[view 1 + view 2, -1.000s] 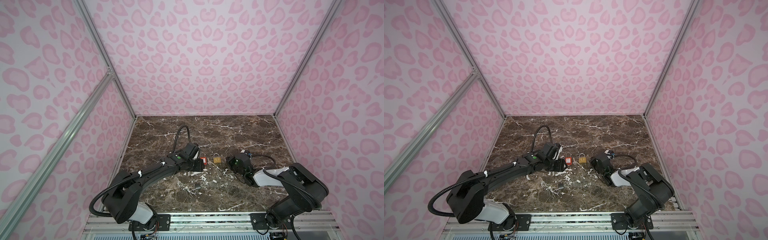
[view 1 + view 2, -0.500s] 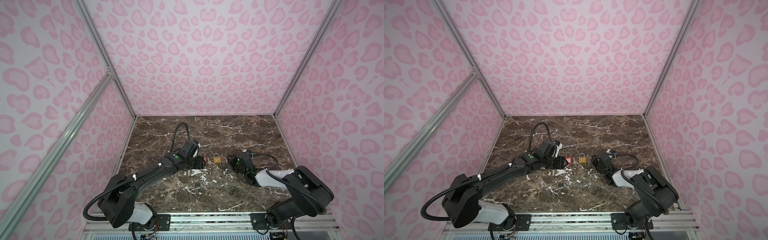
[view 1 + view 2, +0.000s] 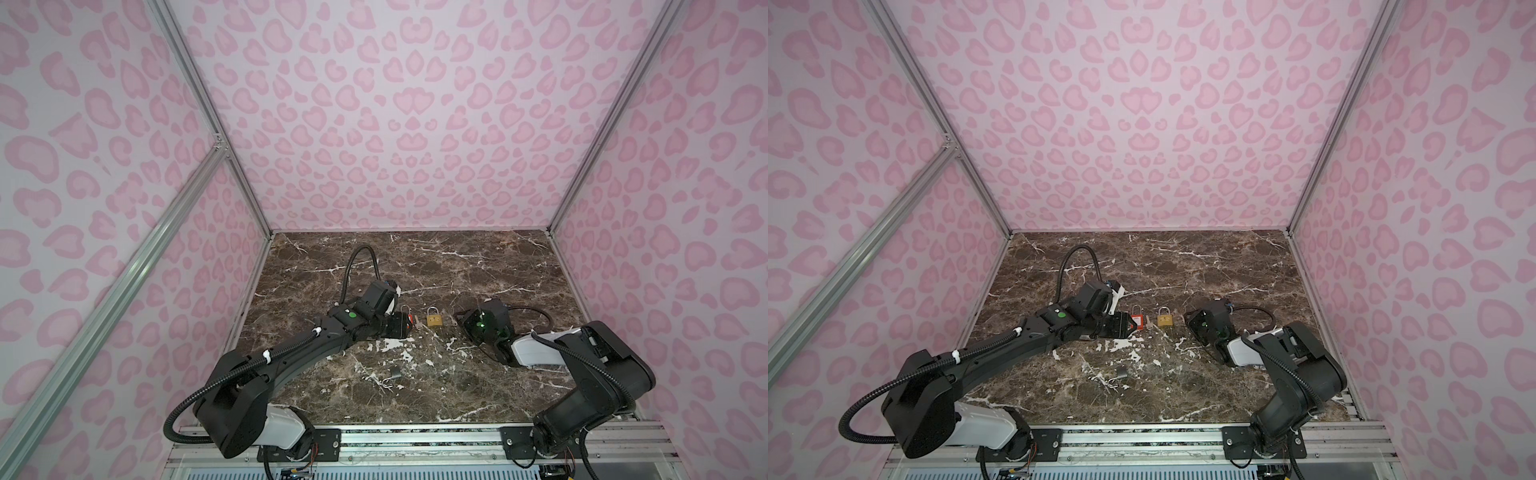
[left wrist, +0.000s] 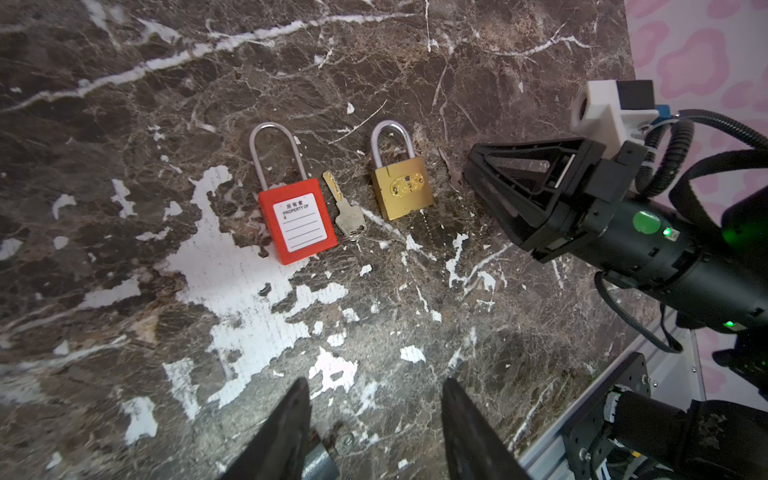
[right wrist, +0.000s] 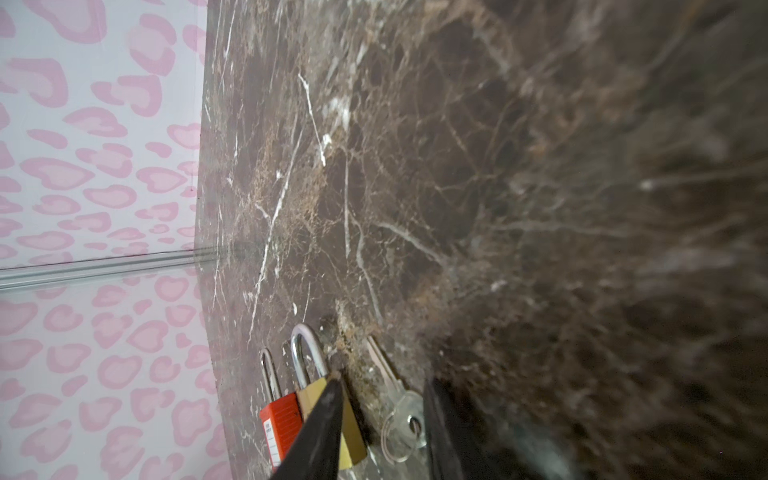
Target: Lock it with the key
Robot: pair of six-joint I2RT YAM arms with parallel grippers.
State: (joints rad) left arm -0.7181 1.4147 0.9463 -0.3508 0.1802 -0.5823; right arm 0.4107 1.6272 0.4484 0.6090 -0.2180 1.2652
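A red padlock (image 4: 299,222) and a brass padlock (image 4: 402,187) lie side by side on the marble table (image 3: 457,266), shackles pointing to the back. Between them lies a silver key (image 4: 349,214). A second key (image 5: 405,409) on a wire ring lies just right of the brass padlock (image 5: 352,440). My right gripper (image 5: 382,378) is low over the table and open, this second key lying in the gap between its fingers. My left gripper (image 4: 374,386) is open and holds nothing. In a top view it (image 3: 403,326) sits just left of the red padlock (image 3: 410,319).
A small dark piece with a wire ring (image 3: 394,374) lies on the table in front of the locks. Pink patterned walls close in the left, right and back. A metal rail (image 3: 415,436) runs along the front edge.
The left arm's elbow has swung a little to the left. Both grippers stay almost where they were, and the locks and keys have not moved.
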